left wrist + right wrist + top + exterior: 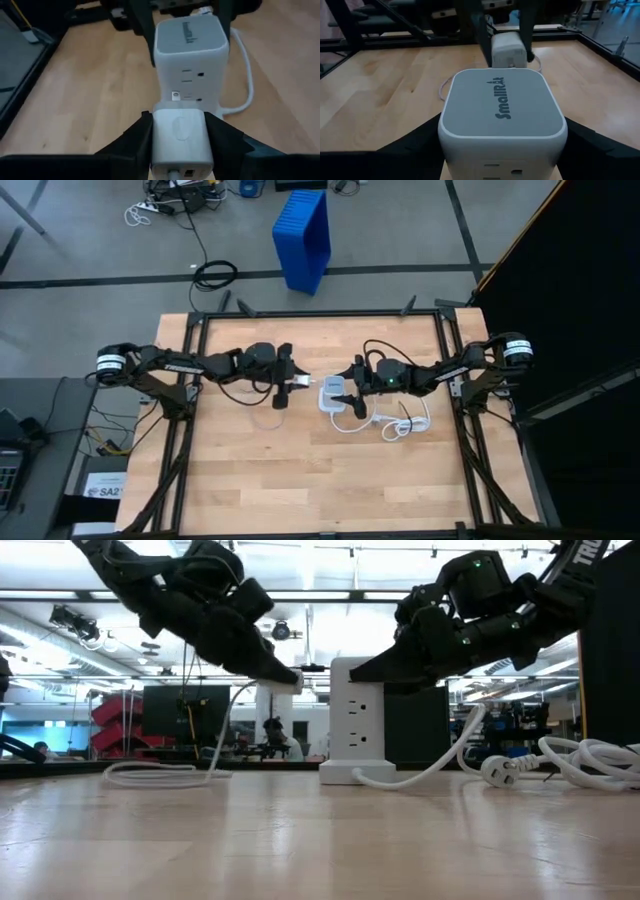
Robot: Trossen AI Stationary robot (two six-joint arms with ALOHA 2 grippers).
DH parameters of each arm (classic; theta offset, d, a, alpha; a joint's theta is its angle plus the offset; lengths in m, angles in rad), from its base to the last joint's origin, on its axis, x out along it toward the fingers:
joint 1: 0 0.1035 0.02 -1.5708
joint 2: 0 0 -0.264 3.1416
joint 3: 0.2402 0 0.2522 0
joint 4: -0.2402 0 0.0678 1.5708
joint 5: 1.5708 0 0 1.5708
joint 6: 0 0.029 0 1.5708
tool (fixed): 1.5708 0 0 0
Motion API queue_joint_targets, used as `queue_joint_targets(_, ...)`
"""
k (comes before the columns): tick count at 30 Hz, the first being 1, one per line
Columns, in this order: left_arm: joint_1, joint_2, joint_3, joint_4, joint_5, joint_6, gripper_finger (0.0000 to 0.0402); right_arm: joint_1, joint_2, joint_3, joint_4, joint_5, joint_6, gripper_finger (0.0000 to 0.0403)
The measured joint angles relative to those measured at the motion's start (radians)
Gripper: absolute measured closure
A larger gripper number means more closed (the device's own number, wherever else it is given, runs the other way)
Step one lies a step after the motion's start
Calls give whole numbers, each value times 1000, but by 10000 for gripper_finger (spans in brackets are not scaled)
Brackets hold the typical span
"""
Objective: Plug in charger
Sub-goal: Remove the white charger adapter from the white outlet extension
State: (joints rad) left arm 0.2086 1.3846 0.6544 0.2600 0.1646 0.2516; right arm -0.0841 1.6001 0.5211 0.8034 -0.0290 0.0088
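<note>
The left end effector (177, 145) clamps the charger (180, 137) near the worktop's (300, 480) middle, apparently just short of the power cube (502, 107), which the right end effector (502, 140) brackets half-open.

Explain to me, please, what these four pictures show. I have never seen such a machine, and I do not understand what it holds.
This is a robot with two dark arms working at a wooden table. One picture looks straight down from above, one looks level across the table top, and two come from small cameras on the wrists.

The left hand grips a small white charger, with its thin cord trailing to the table. The right hand is around a white power block with sockets on its side, which stands on the table. The charger is close to the block's sockets but not plugged in yet.

Beside the block lies its thick white cable, loosely coiled. A blue bin stands on the floor beyond the table.
</note>
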Motion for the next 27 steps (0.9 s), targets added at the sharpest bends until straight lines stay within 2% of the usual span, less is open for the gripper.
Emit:
queue_joint_targets(4, -7, -1, 0, 16, -5, 0, 271, -1, 0, -2, 20, 3, 15, 131)
queue_joint_targets(9, -8, -4, 0, 28, -14, -1, 271, 11, -9, -7, 6, 17, 21, 58)
queue_joint_targets(12, -19, -13, 0, 31, -14, 1, 271, 18, -32, -4, 29, 16, 25, 38)
queue_joint_targets(21, -59, -71, 1, 24, -48, 41, 271, 57, -121, -3, -1, 15, 34, 61)
queue_joint_targets(27, -94, -73, 1, 64, -48, 142, 271, 78, -129, -3, 13, 11, 57, 74)
